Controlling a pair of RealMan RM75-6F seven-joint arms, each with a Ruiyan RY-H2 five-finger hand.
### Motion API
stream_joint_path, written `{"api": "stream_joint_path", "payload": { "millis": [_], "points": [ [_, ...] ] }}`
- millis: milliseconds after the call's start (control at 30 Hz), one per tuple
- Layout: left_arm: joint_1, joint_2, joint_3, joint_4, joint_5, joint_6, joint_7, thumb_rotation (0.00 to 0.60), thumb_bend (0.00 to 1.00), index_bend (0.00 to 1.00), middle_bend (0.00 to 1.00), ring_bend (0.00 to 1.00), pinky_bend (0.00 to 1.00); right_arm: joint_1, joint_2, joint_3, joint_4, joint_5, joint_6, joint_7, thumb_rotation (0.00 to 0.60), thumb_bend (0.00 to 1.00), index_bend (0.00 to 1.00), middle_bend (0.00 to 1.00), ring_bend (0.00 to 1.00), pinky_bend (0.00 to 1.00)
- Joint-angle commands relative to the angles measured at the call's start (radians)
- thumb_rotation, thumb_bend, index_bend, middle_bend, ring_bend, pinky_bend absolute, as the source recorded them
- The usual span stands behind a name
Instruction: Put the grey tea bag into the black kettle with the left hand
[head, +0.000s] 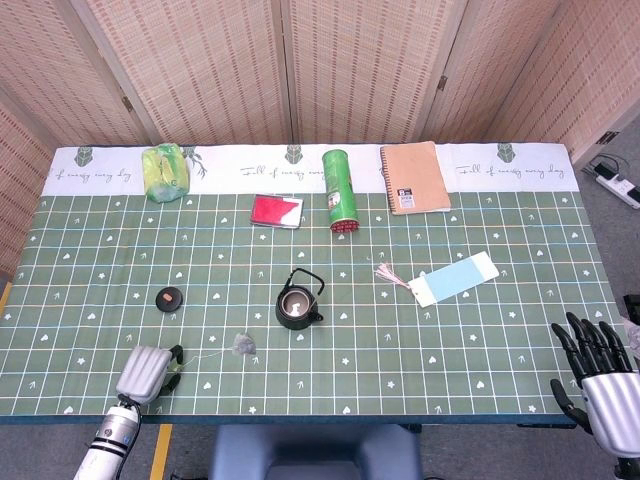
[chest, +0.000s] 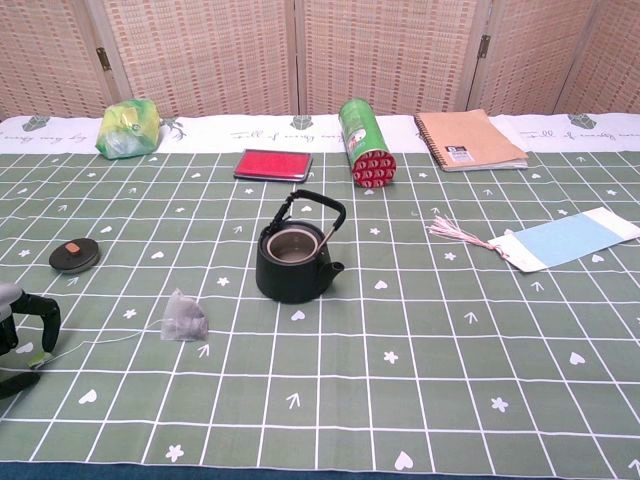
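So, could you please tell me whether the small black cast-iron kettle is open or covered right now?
Open. The black kettle stands upright, its interior visible from above; its round black lid lies apart on the cloth.

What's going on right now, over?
Left hand at the tea bag's tag. Grey tea bag on cloth. Black kettle open, path clear. Right hand idle.

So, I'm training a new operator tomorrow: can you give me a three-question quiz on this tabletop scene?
1. True or false: the tea bag is already inside the kettle.
2. Which lies nearest the left robot hand? A) notebook B) tea bag's tag C) green can
3. Fill in: the kettle's lid lies on the ____, apart from the kettle.

Key: 1 false; 2 B; 3 table.
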Motion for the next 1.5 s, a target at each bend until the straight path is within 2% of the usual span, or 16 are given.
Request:
{"api": "stream_joint_path", "payload": {
  "millis": [33,400,667,1233,1500],
  "points": [
    [0.000,-0.009,0.001,0.014,0.002,0.005,0.008,0.600,0.29,0.49,1.00,1.00,1.00,0.000,-0.002,0.003,0.001,0.003,0.001,-0.004,0.600,0.41,0.00,0.00,0.00,0.00],
    [-0.003,-0.030,-0.003,0.045,-0.004,0.011,0.019,0.600,0.29,0.50,1.00,1.00,1.00,0.003,-0.001,0.001,-0.002,0.005,-0.007,-0.006,0.600,0.41,0.00,0.00,0.00,0.00],
    [-0.003,-0.030,-0.003,0.058,0.002,0.018,0.003,0.600,0.33,0.51,1.00,1.00,1.00,0.006,-0.003,0.001,-0.003,0.009,-0.015,-0.012,0.600,0.41,0.00,0.00,0.00,0.00],
    [-0.017,-0.047,-0.002,0.145,0.001,-0.021,-0.102,0.600,0.36,0.55,1.00,1.00,1.00,0.006,-0.005,-0.001,-0.007,0.009,-0.019,-0.022,0.600,0.41,0.00,0.00,0.00,0.00],
    [-0.012,-0.073,-0.001,0.204,0.059,0.043,-0.138,0.600,0.39,0.61,1.00,1.00,1.00,0.011,-0.005,-0.002,-0.010,0.011,-0.031,-0.028,0.600,0.41,0.00,0.00,0.00,0.00]
  ]
}}
